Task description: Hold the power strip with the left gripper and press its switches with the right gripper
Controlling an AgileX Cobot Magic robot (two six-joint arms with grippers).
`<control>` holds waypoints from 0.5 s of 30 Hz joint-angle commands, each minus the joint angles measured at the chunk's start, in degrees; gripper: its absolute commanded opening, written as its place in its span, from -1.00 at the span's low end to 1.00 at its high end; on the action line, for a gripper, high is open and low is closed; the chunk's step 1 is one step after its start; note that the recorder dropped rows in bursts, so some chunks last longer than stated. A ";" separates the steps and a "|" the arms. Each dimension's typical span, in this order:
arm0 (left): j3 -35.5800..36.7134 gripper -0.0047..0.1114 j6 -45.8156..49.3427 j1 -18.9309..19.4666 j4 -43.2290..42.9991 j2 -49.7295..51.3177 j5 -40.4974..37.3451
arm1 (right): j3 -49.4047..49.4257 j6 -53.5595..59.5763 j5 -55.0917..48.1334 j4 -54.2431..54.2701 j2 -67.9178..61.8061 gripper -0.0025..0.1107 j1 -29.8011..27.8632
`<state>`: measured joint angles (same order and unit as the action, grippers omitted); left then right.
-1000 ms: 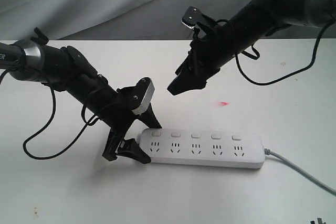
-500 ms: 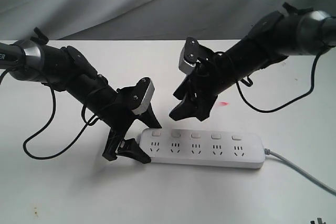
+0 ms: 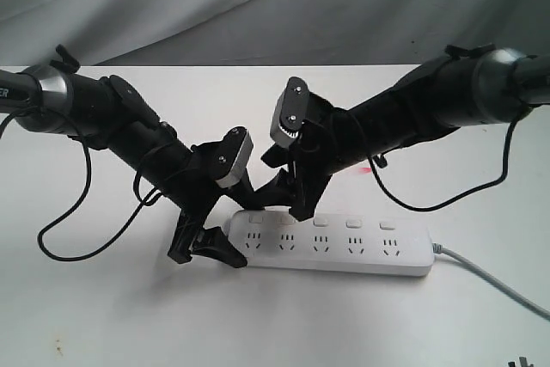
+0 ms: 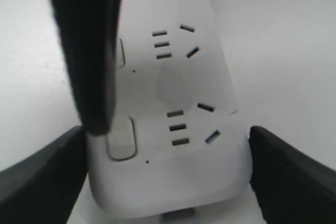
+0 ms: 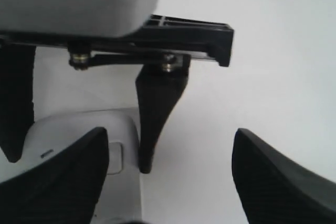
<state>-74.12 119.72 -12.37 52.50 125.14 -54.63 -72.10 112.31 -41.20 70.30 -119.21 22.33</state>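
White table [image 3: 103,315], grey backdrop [image 3: 172,6]; left gripper [image 3: 241,233] fingers [image 3: 215,247] tight around power strip [image 3: 344,248], right gripper [image 3: 277,205] fingers [image 5: 278,182] apart

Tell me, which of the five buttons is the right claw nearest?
The end button, at the power strip's end held by the left gripper, farthest from the grey cord. A right gripper fingertip sits beside it.

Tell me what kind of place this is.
Probably a robotics lab or test bench rather than a home. A bare white table stands against a grey cloth backdrop. The left arm and right arm, both black with trailing cables, work at a power strip.
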 commanded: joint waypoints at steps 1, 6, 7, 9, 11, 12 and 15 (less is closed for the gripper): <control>-0.19 -0.92 0.23 -0.15 0.47 0.04 0.88 | 0.33 1.11 1.37 0.90 -1.25 0.14 1.74; -0.19 -0.92 0.23 -0.15 0.47 0.04 0.88 | 0.33 1.34 3.55 2.73 -1.85 0.14 1.73; -0.19 -0.92 0.23 -0.15 0.47 0.04 0.88 | 0.33 1.34 3.79 2.73 -1.85 0.14 1.73; -0.19 -0.92 0.23 -0.15 0.47 0.04 0.88 | 0.33 1.56 3.90 2.51 -1.85 0.14 1.73; -0.19 -0.92 0.23 -0.15 0.47 0.04 0.88 | 0.33 1.56 3.90 2.05 -2.06 0.14 1.73; -0.19 -0.92 0.23 -0.15 0.47 0.04 0.88 | 0.33 1.56 3.90 2.05 -2.32 0.14 1.73; -0.19 -0.92 0.23 -0.15 0.47 0.04 0.88 | 0.33 1.56 4.42 2.05 -2.58 0.14 1.73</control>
<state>-74.12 119.72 -12.37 52.50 125.14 -54.50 -72.10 113.31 -37.22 72.14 -121.50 24.00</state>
